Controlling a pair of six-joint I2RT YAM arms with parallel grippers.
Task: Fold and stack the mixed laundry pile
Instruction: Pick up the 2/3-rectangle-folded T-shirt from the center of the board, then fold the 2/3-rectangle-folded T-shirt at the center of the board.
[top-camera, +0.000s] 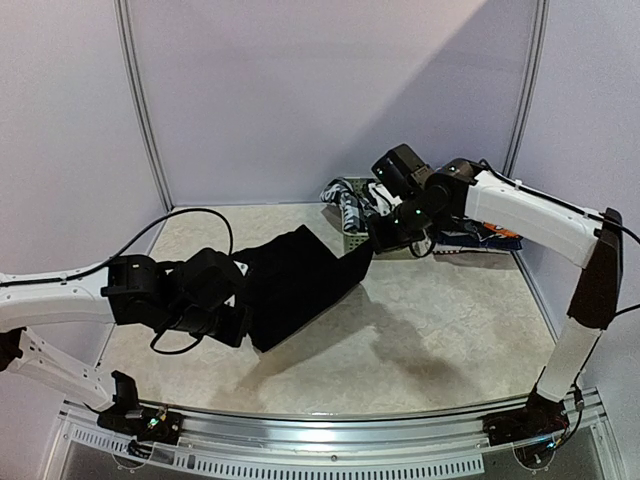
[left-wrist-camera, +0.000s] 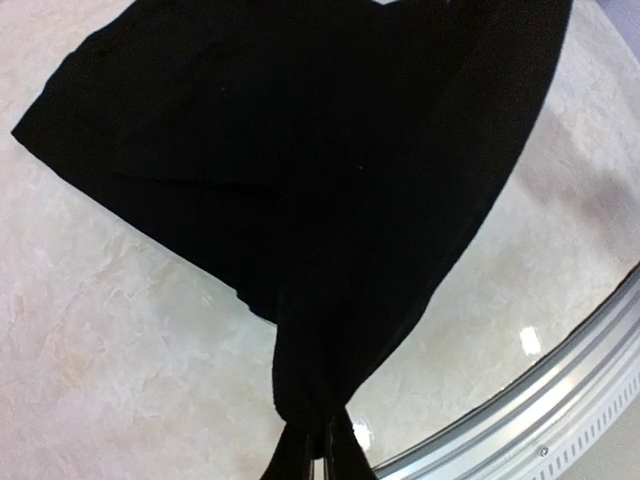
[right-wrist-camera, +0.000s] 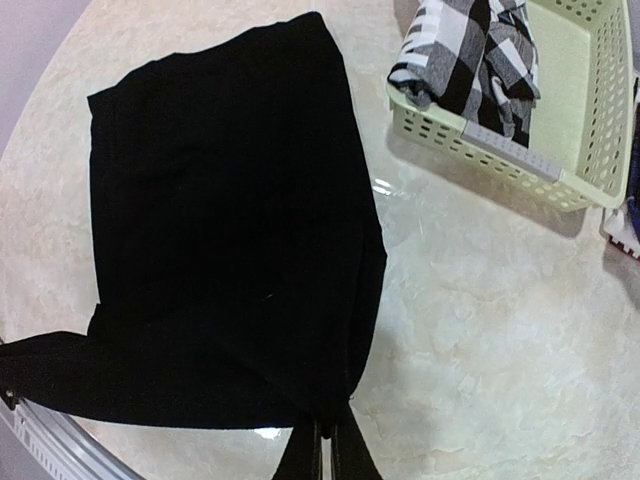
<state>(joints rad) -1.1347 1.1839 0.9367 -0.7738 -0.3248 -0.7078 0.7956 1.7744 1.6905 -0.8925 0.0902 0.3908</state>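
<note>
The large plain black cloth (top-camera: 295, 282) is hanging between the two grippers above the middle of the marbled table (top-camera: 440, 330), with two of its corners gathering into narrow bunches where they are being lifted. The left gripper (left-wrist-camera: 322, 440) is clenching one bunched corner at the near left, its arm reaching in low from the left side. The right gripper (right-wrist-camera: 325, 440) is pinching the opposite corner, its arm stretching in from the far right and angling down toward the cloth. Behind it, a black-and-white checked shirt (right-wrist-camera: 465, 50) is hanging over the pale green slotted basket (right-wrist-camera: 500, 150), and printed pieces (top-camera: 485, 238) are lying just beside the basket.
</note>
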